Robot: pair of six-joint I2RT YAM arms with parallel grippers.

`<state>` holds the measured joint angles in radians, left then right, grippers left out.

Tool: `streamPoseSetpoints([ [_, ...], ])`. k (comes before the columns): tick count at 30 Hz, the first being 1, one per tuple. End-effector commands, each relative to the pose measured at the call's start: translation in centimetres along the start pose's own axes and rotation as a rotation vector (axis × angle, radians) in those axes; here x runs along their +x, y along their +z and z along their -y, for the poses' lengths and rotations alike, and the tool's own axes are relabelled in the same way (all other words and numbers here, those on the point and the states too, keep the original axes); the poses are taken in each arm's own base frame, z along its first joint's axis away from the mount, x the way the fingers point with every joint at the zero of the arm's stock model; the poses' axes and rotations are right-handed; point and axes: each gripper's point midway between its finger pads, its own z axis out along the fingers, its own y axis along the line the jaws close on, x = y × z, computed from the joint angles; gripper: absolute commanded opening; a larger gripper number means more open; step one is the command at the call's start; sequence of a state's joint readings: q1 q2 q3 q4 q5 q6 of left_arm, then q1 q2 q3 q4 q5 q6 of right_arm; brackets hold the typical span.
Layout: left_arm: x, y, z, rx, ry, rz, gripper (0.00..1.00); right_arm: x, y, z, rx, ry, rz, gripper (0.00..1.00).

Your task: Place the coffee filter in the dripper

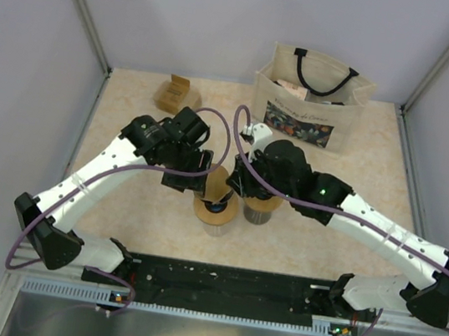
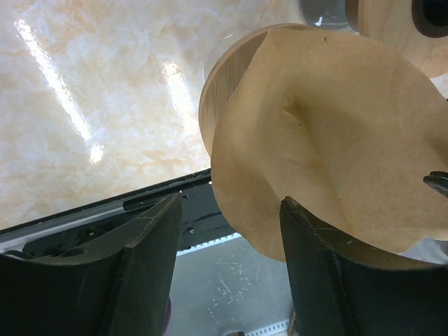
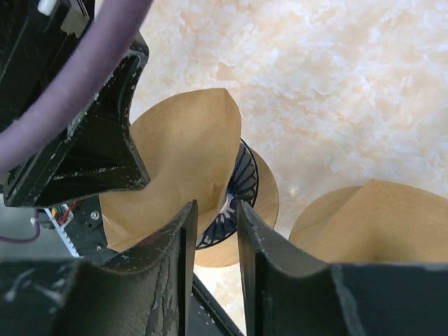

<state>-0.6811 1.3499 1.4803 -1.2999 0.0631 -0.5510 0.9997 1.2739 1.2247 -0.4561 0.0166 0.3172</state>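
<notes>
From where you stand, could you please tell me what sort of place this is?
Probably a robot test cell in a lab, not a real kitchen: plain grey walls with aluminium corner posts box in a beige marble-patterned tabletop, and two white-and-black robot arms are bolted at its near edge.

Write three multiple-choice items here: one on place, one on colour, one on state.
1. Where does the beige fabric tote bag with black handles stand? A. at the table's far edge B. at its near edge C. against the left wall
2. What colour is the paper coffee filter? A. white B. brown C. blue
3. How do the left gripper's jaws stand? A. shut tight B. clamped on the bag C. apart
Key: 1 A, the top view shows it at the back; 2 B, both wrist views show brown paper; 3 C, the left wrist view shows a wide gap between them.
</notes>
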Motion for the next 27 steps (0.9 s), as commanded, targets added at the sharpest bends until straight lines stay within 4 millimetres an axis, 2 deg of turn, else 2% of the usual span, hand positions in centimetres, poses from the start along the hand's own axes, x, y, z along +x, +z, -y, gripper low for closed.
streamPoseSetpoints([
  [1, -0.8, -0.3, 0.5, 0.032, 0.006, 0.046, 0.63, -1.3, -0.4, -1.2, -0.038, -0.003, 0.051, 0.29],
  [5, -1.0, -0.2, 0.5, 0.031, 0.011, 0.049, 0.63, -0.4, 0.1, -1.5, -0.061, -0.010, 0.018, 0.28],
  [9, -1.0, 0.0, 0.5, 0.029, 0.016, 0.043, 0.63, 0.3, 0.4, -0.9, -0.035, -0.010, -0.007, 0.18],
  [17, -0.4, 0.9, 0.1, 0.013, 0.014, 0.015, 0.63, 2.7, 0.8, -0.2, -0.014, -0.010, -0.073, 0.08],
  [27, 0.4, 2.0, -0.6, 0.014, -0.010, 0.011, 0.63, 3.3, 1.1, -0.2, -0.029, -0.030, -0.074, 0.07],
])
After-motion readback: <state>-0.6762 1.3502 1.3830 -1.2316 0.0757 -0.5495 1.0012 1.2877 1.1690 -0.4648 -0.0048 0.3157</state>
